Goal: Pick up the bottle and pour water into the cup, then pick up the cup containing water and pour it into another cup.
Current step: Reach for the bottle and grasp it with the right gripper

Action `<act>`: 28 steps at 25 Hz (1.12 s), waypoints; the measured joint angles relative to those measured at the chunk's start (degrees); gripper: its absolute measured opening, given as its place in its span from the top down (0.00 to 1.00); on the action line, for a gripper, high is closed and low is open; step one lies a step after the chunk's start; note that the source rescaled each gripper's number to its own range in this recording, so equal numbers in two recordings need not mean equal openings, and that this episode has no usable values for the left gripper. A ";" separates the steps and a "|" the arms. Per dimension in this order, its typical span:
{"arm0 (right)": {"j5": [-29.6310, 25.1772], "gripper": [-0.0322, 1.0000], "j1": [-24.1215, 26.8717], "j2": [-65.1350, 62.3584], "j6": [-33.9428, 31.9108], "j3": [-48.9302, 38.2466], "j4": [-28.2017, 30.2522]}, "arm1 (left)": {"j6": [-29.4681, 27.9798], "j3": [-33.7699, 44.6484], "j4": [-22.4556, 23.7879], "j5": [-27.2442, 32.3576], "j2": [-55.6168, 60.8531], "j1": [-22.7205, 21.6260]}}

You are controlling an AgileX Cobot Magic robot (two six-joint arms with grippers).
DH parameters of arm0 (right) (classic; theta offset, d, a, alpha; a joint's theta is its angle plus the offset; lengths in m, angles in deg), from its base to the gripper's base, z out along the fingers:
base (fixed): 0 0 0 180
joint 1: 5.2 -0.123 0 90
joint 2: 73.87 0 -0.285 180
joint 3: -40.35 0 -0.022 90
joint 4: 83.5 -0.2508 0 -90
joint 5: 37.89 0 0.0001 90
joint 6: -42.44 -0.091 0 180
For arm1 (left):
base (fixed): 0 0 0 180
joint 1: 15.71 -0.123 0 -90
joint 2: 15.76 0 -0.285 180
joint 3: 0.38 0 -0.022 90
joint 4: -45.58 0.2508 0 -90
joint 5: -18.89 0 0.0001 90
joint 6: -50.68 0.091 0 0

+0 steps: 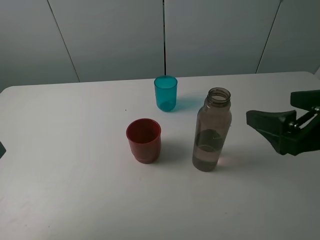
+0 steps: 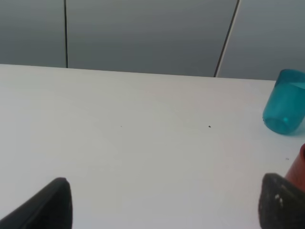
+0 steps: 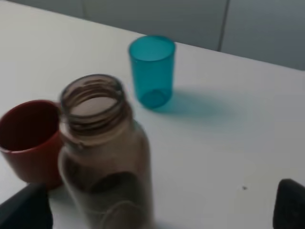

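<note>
The uncapped smoky bottle (image 1: 212, 131) stands upright right of the table's centre, its lower part darker. The wrist view shows the bottle (image 3: 107, 157) close up. My right gripper (image 1: 270, 107) hovers open to its right, a short gap away, holding nothing. That same gripper (image 3: 159, 213) faces the bottle. The teal cup (image 1: 165, 93) stands upright behind the bottle, to its left, and shows as the teal cup (image 3: 152, 71) (image 2: 286, 102) in both wrist views. The red cup (image 1: 144, 140) (image 3: 28, 140) sits left of the bottle. My left gripper (image 2: 164, 210) is open over bare table.
The white table (image 1: 75, 190) ends at a grey panelled wall (image 1: 115, 35) behind. A dark sliver (image 1: 1, 149) shows at the left edge of the exterior view. One fingertip (image 2: 281, 205) of the left gripper shows near the red cup's side only in the left wrist view.
</note>
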 joint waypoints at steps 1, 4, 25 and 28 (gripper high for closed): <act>3.38 0.00 -1.31 0.00 -8.89 -0.64 7.64 | 0.00 0.00 0.00 0.00 0.00 0.00; 11.17 0.00 -5.18 0.00 -36.70 -2.48 29.27 | 0.00 0.00 0.00 0.00 0.00 0.00; 50.54 0.00 -6.69 32.70 -40.78 -13.54 34.16 | 0.00 0.00 0.00 0.00 0.00 0.00; 54.36 0.00 -6.69 36.31 -39.48 -13.54 34.71 | 0.00 0.00 0.00 0.00 0.00 0.00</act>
